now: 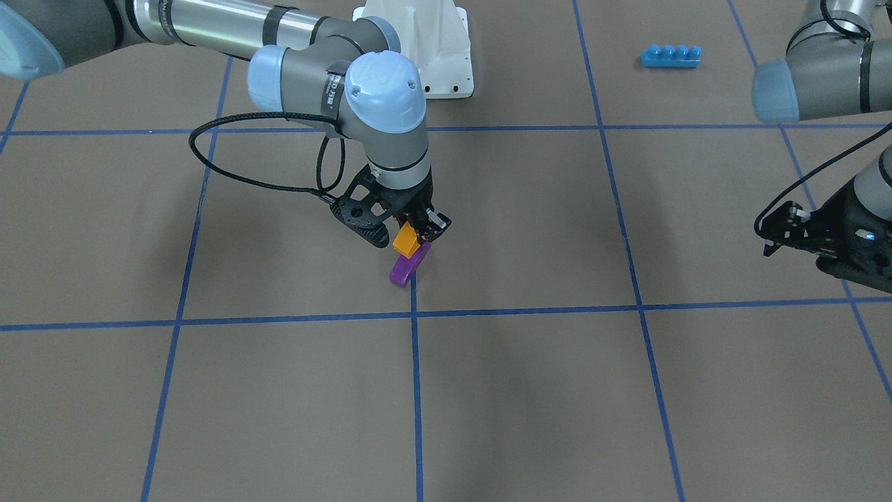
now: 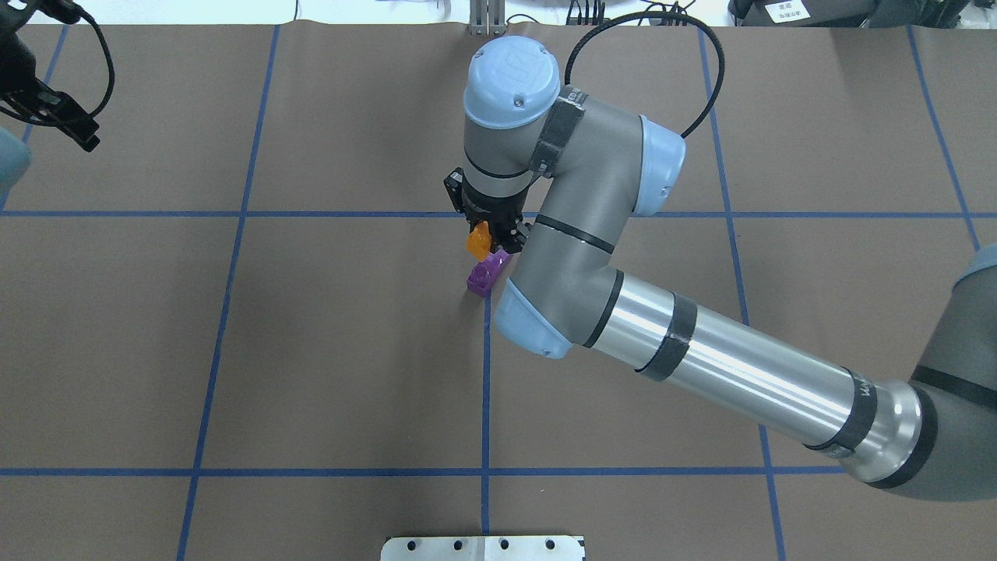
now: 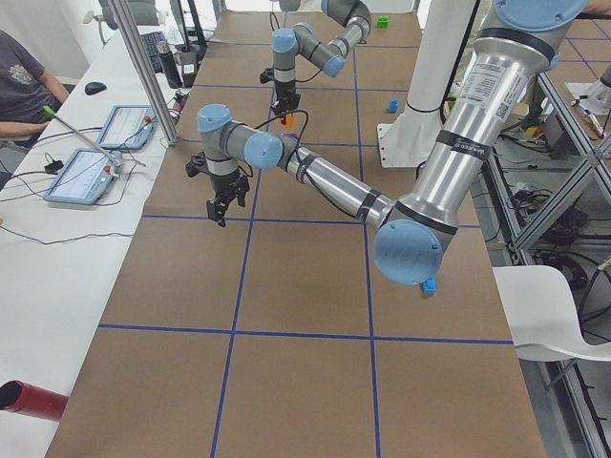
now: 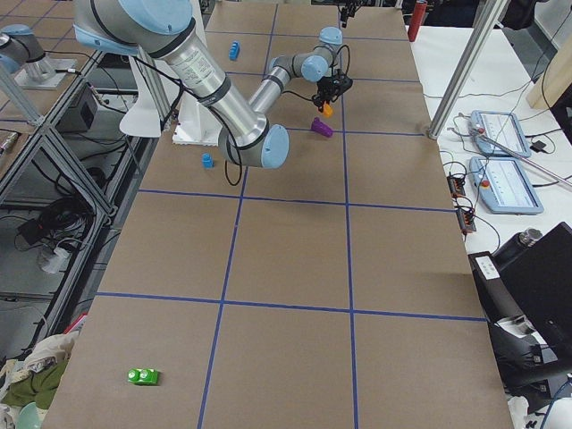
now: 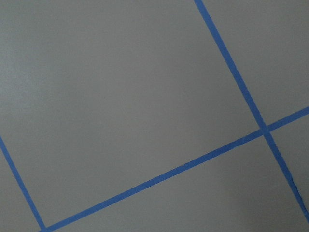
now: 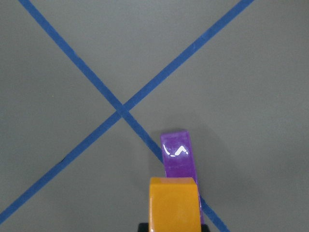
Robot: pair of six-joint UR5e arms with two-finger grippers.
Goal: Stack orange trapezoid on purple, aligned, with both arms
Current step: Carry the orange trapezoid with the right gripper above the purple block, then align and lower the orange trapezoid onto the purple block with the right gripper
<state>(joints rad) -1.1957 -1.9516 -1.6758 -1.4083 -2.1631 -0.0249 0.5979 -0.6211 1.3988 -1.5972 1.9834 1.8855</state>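
My right gripper is shut on the orange trapezoid and holds it low over the table near a blue tape crossing. The purple brick lies on the table right under it. The orange overlaps the purple's end nearest the gripper; I cannot tell whether they touch. The right wrist view shows the orange trapezoid in front of the purple brick, roughly in line with it. My left gripper is open and empty, far off at the table's side, above bare table.
A long blue four-stud brick lies near the robot's white base plate. A small blue brick sits by the base. A green brick lies at the table's far right end. Tablets and an operator are beside the table.
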